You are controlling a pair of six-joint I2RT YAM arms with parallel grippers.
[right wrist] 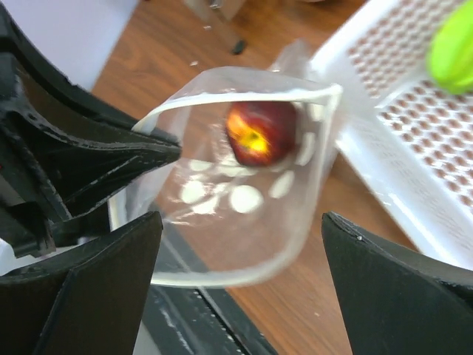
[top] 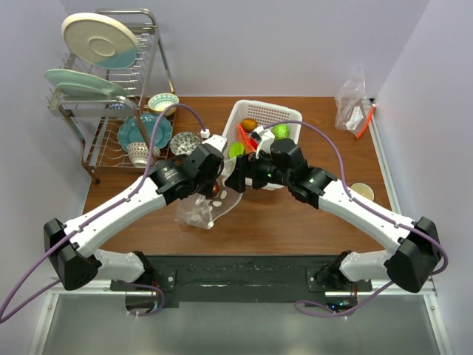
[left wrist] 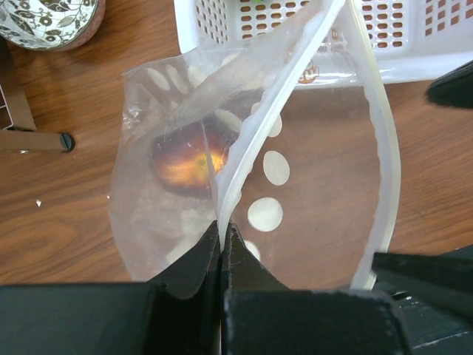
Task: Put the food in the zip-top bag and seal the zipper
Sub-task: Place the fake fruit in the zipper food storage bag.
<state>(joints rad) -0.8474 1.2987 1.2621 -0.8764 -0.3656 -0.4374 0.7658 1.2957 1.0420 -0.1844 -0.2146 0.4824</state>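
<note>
Left gripper [left wrist: 222, 235] pinches one lip of the zip-top bag [left wrist: 325, 185], so that its mouth gapes beside the white basket [top: 292, 115] on the worktop [top: 295, 214]. Right gripper [right wrist: 240, 229] hangs wide and empty at that mouth. One red apple [right wrist: 259, 133] lies inside; two green balls [top: 280, 131], one small orange [top: 249, 124] and one carrot [top: 242, 137] wait in the basket.

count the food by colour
green: 2, green balls in the basket
orange: 2, small orange and carrot, in the basket
red: 1, apple in the bag
total: 5 in view; more may be hidden
</note>
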